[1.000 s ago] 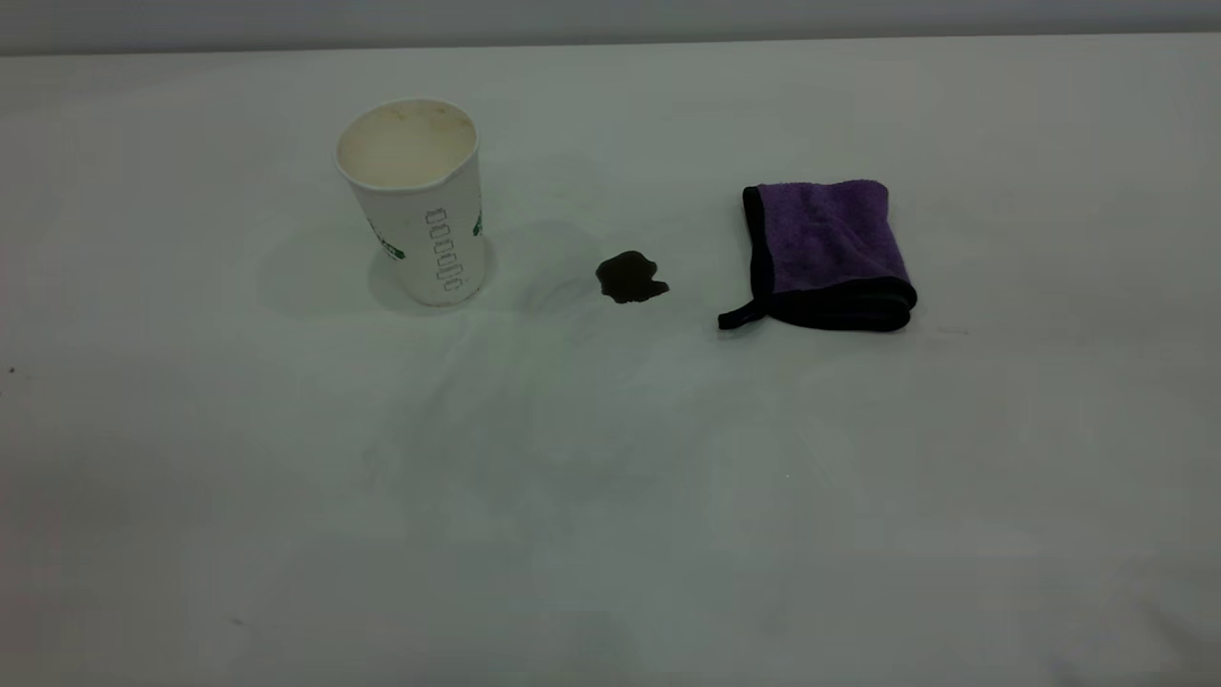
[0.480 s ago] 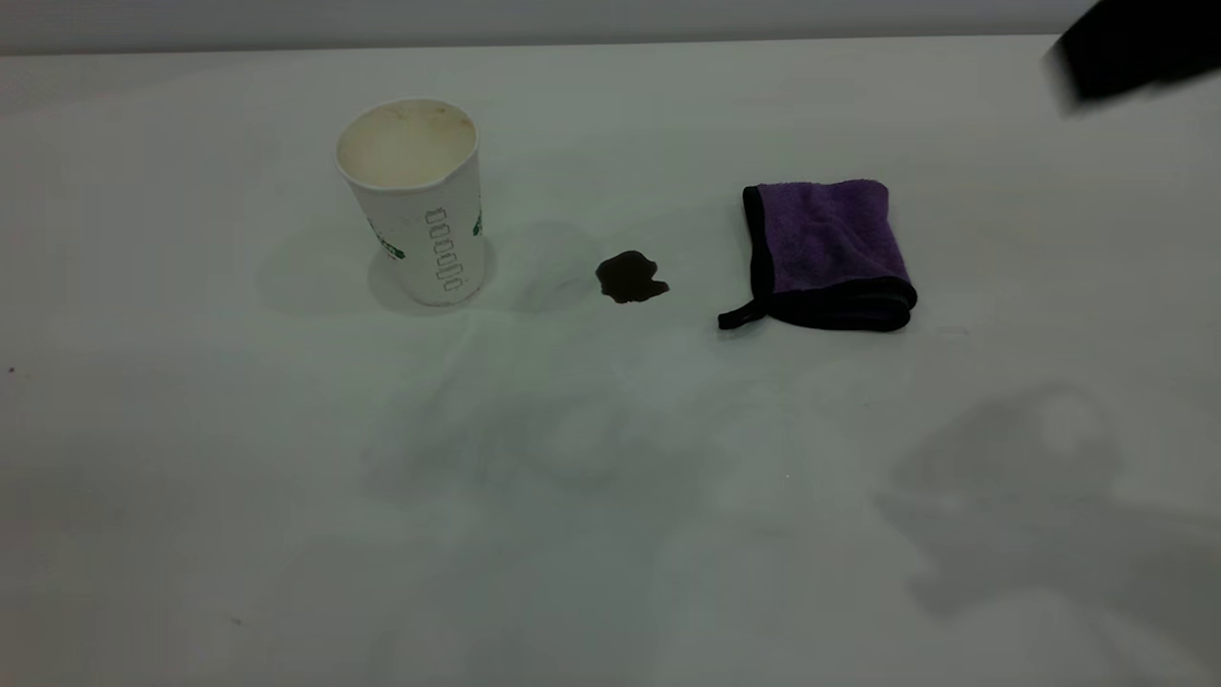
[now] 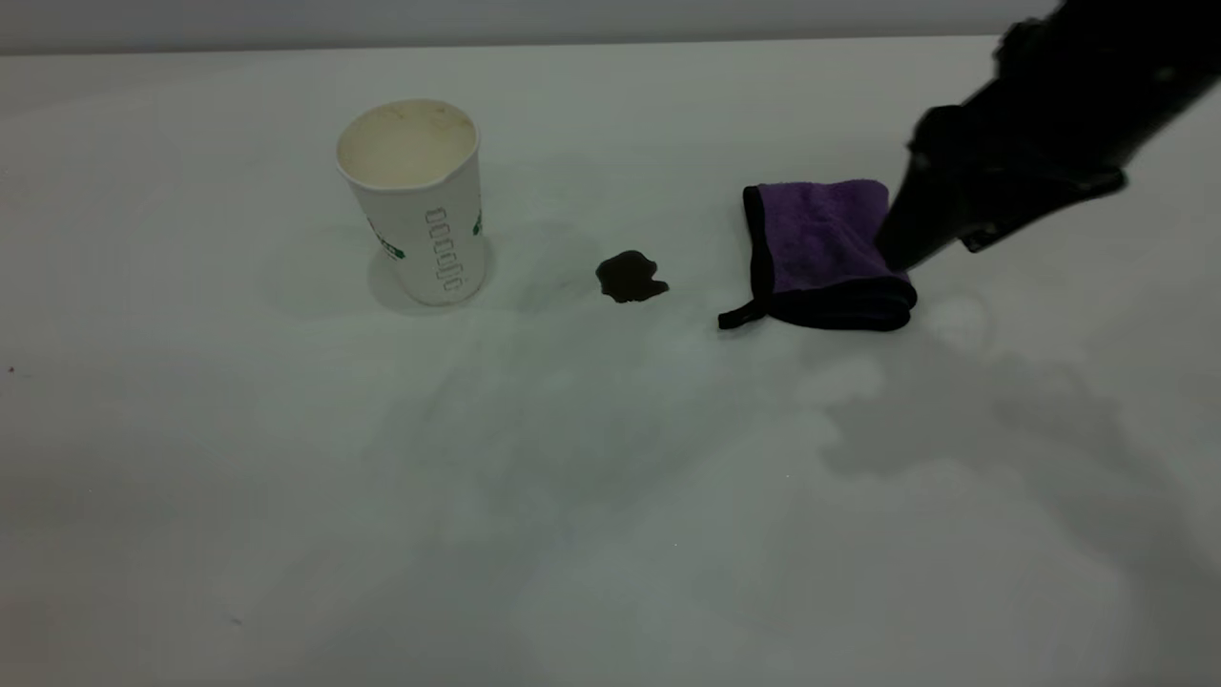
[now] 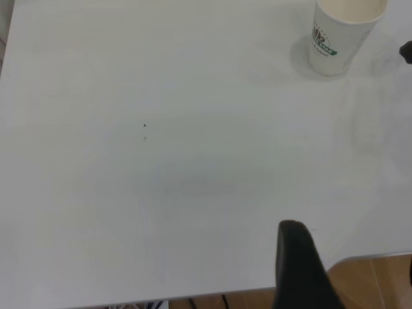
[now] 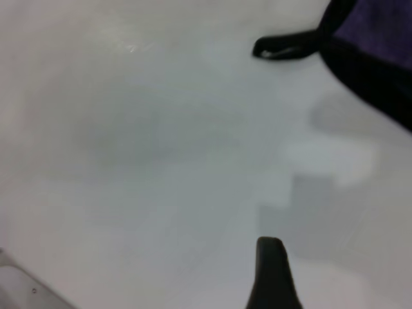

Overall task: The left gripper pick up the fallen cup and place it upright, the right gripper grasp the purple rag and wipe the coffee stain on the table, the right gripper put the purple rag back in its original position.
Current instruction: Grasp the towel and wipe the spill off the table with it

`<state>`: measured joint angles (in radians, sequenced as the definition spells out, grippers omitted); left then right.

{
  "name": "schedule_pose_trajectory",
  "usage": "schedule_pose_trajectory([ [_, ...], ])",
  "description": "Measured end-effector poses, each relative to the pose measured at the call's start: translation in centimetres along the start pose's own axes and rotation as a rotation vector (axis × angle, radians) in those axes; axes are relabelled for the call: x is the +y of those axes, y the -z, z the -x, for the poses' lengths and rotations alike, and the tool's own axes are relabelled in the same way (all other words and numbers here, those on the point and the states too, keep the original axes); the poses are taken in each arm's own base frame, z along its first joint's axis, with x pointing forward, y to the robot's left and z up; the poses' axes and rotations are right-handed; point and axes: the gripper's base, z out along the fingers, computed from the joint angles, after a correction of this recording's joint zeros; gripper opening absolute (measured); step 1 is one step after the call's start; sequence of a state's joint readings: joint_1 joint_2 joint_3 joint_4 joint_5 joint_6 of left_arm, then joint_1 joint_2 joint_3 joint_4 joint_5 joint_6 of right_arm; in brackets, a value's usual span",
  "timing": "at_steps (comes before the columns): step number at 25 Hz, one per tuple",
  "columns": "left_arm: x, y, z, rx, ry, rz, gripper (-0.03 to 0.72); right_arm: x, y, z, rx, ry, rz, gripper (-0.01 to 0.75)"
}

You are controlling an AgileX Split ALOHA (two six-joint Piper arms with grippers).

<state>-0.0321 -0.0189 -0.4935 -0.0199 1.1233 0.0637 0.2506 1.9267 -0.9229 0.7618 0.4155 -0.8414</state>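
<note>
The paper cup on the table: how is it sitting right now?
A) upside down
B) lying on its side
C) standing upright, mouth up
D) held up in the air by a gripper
C: the cup stands on its base on the table with its cream inside showing, nothing touching it.

The scene is viewed by the exterior camera from above and in front, tilted down across the table, whose far edge is seen at 12 o'clock. The cup is placed at 10 o'clock, the purple rag at 2 o'clock. The table is viewed by the left wrist camera from higher and farther off; the cup is shared with the exterior view. The right wrist camera is held close to the table, and the purple rag is shared with the exterior view.
</note>
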Motion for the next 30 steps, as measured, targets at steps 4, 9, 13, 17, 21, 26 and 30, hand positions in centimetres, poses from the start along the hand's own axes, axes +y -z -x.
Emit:
schedule_pose_trajectory([
  [4, 0.0, 0.0, 0.0, 0.000, 0.001, 0.000, 0.470, -1.1, -2.2, 3.1, 0.075, -0.016, 0.003, 0.584],
  [9, 0.0, 0.0, 0.0, 0.000, 0.001, 0.000, 0.470, -3.1, -4.4, 6.3, 0.209, -0.023, -0.084, 0.584],
  [13, 0.0, 0.0, 0.0, 0.000, 0.001, 0.000, 0.470, -4.3, -6.3, 8.5, 0.202, -0.007, -0.122, 0.584],
  [17, 0.0, 0.0, 0.0, 0.000, 0.001, 0.000, 0.470, -5.1, -8.5, 9.1, 0.200, -0.007, -0.126, 0.584],
  [21, 0.0, 0.0, 0.0, 0.000, 0.001, 0.000, 0.470, -5.7, -10.9, 8.4, 0.211, -0.012, -0.131, 0.584],
  [26, 0.0, 0.0, 0.0, 0.000, 0.001, 0.000, 0.470, -6.1, -12.0, 8.3, 0.172, -0.010, -0.148, 0.584],
  [30, 0.0, 0.0, 0.0, 0.000, 0.001, 0.000, 0.470, -6.2, -11.9, 8.8, 0.143, 0.009, -0.155, 0.584],
])
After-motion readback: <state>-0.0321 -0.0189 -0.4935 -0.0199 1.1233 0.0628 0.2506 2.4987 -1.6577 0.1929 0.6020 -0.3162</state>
